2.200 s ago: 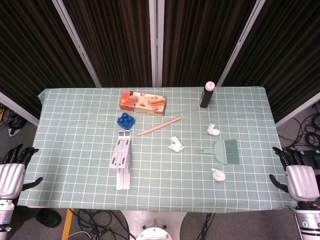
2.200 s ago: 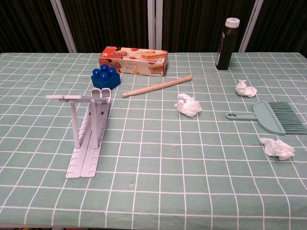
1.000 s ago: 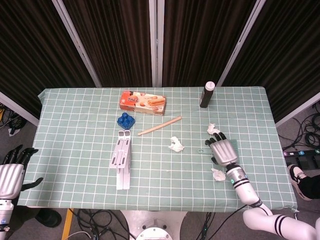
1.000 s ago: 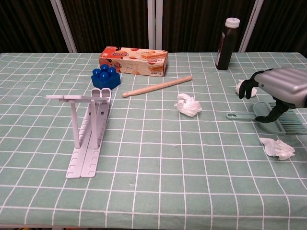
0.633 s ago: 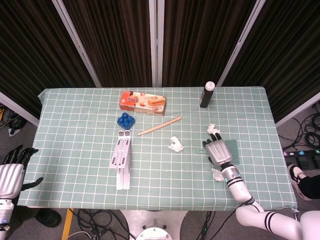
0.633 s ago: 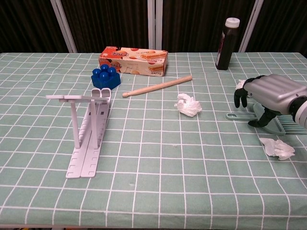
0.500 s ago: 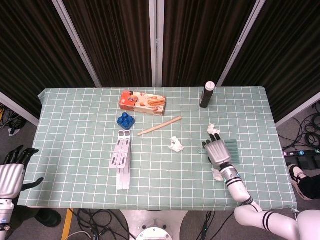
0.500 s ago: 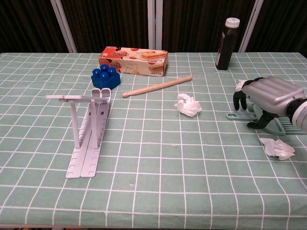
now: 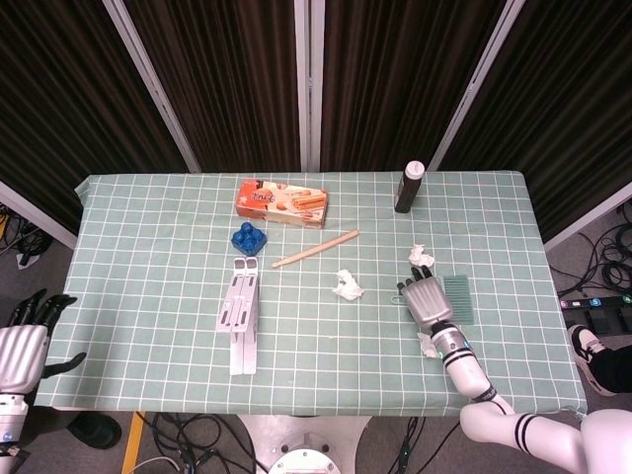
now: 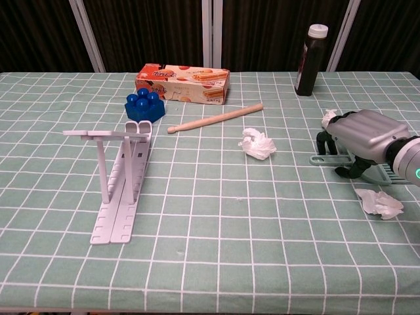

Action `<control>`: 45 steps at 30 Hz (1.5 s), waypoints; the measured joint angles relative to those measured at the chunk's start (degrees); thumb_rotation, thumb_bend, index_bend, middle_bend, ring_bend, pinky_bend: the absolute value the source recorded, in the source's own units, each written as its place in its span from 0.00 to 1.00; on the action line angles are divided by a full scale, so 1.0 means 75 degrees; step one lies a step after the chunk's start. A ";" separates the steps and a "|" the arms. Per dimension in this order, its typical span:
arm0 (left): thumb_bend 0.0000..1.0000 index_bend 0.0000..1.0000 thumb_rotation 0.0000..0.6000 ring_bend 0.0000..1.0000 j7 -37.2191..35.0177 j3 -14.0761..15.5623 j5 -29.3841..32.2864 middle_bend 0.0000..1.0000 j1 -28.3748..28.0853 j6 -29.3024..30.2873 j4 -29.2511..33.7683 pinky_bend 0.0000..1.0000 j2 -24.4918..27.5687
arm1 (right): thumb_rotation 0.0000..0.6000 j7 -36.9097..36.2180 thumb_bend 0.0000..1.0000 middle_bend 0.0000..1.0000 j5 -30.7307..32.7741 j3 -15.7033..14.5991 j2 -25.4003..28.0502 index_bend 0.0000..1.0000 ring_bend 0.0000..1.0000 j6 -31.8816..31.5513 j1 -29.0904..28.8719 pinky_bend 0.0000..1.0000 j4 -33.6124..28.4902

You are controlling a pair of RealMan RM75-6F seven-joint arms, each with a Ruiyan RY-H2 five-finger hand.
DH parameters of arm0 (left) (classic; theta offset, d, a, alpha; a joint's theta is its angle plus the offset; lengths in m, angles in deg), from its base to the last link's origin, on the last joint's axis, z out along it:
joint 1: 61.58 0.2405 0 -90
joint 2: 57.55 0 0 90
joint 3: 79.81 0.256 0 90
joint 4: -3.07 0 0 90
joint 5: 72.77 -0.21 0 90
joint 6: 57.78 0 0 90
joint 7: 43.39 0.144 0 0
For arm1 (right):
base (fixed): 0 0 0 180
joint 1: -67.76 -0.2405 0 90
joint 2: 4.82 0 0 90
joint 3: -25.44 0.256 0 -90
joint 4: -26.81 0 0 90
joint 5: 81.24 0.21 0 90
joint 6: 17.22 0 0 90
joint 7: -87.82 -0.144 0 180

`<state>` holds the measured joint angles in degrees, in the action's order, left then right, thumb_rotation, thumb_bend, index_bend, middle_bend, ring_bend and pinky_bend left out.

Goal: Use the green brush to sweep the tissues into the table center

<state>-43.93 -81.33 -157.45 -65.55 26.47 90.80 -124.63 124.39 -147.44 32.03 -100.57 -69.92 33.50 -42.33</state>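
Observation:
The green brush lies flat on the right side of the table, with its bristles (image 9: 458,296) showing beside my right hand (image 9: 425,299) and its thin handle (image 10: 317,159) poking out to the left. My right hand (image 10: 363,140) rests palm-down over the brush, fingers curled down around the handle and thumb on the near side, without a plain grip. Three crumpled tissues lie about: one (image 9: 347,285) mid-table, one (image 9: 421,255) just beyond the hand, one (image 10: 379,202) by the wrist. My left hand (image 9: 22,348) hangs off the table's near-left corner, fingers apart and empty.
A dark bottle (image 9: 410,187) stands at the back right. A cookie box (image 9: 281,201), a blue block (image 9: 248,238), a wooden stick (image 9: 316,249) and a white folding rack (image 9: 240,314) lie left of centre on the green checked cloth (image 9: 148,276).
My right hand came in from the table's right edge, settled over the brush, then sank lower and slid slightly left with fingers curling at the handle. The brush, tissues and left hand stayed put.

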 measured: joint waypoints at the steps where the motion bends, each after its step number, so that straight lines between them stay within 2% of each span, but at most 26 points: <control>1: 0.09 0.20 1.00 0.06 0.0007 -0.0001 0.0002 0.17 0.0004 0.0008 0.0005 0.14 0.0005 | 1.00 -0.0008 0.34 0.51 -0.0005 -0.0006 0.0009 0.50 0.18 -0.0002 -0.0008 0.15 -0.0009; 5: 0.09 0.20 1.00 0.06 0.0021 0.0000 0.0011 0.17 0.0024 0.0028 0.0047 0.14 0.0031 | 1.00 -0.0198 0.38 0.54 -0.0142 -0.0016 0.0082 0.58 0.22 -0.0179 0.0008 0.15 -0.0040; 12: 0.09 0.20 1.00 0.06 0.0088 0.0020 0.0023 0.17 0.0051 0.0030 0.0196 0.14 0.0125 | 1.00 -0.0926 0.38 0.55 -0.0578 0.0081 0.0851 0.59 0.23 -0.0788 0.0180 0.17 -0.0761; 16: 0.09 0.20 1.00 0.06 0.0252 0.0036 0.0004 0.17 0.0064 0.0052 0.0317 0.14 0.0167 | 1.00 -0.1625 0.38 0.55 -0.0706 0.0310 0.1515 0.59 0.23 -0.0972 0.0220 0.17 -0.1213; 20: 0.09 0.20 1.00 0.06 0.0446 0.0040 0.0007 0.17 0.0073 0.0068 0.0508 0.14 0.0232 | 1.00 -0.2640 0.38 0.54 -0.0892 0.0523 0.1719 0.60 0.23 -0.0756 0.0039 0.17 -0.1123; 24: 0.09 0.20 1.00 0.06 0.0586 0.0048 0.0057 0.17 0.0088 0.0050 0.0684 0.14 0.0322 | 1.00 -0.4057 0.39 0.55 -0.1249 0.0662 0.1658 0.60 0.23 -0.0370 -0.0344 0.18 -0.0461; 28: 0.09 0.20 1.00 0.06 0.0821 0.0060 0.0087 0.17 0.0144 0.0119 0.0933 0.14 0.0397 | 1.00 -0.5842 0.40 0.55 -0.1835 0.0646 0.1287 0.61 0.23 0.0030 -0.0885 0.18 0.0833; 34: 0.09 0.20 1.00 0.06 0.1049 0.0072 0.0140 0.17 0.0219 0.0203 0.1275 0.14 0.0563 | 1.00 -0.8477 0.40 0.55 -0.2668 0.0316 0.0364 0.61 0.23 0.0491 -0.1637 0.18 0.3151; 37: 0.09 0.20 1.00 0.06 0.1096 0.0073 0.0170 0.17 0.0235 0.0201 0.1389 0.14 0.0613 | 1.00 -0.9469 0.40 0.55 -0.2943 0.0108 0.0037 0.61 0.23 0.0591 -0.1851 0.18 0.3803; 40: 0.09 0.20 1.00 0.06 0.1146 0.0082 0.0189 0.17 0.0234 0.0164 0.1449 0.14 0.0644 | 1.00 -1.0461 0.40 0.55 -0.3185 -0.0119 -0.0184 0.61 0.23 0.0583 -0.1975 0.18 0.4104; 45: 0.09 0.20 1.00 0.06 0.1203 0.0070 0.0110 0.17 0.0216 0.0191 0.1549 0.14 0.0703 | 1.00 -1.1984 0.40 0.55 -0.3555 -0.0440 -0.0332 0.61 0.23 0.0140 -0.2048 0.18 0.4127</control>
<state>-34.91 -80.81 -156.62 -63.93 27.90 102.42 -119.36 34.51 -174.10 28.73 -103.06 -68.86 18.14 -11.38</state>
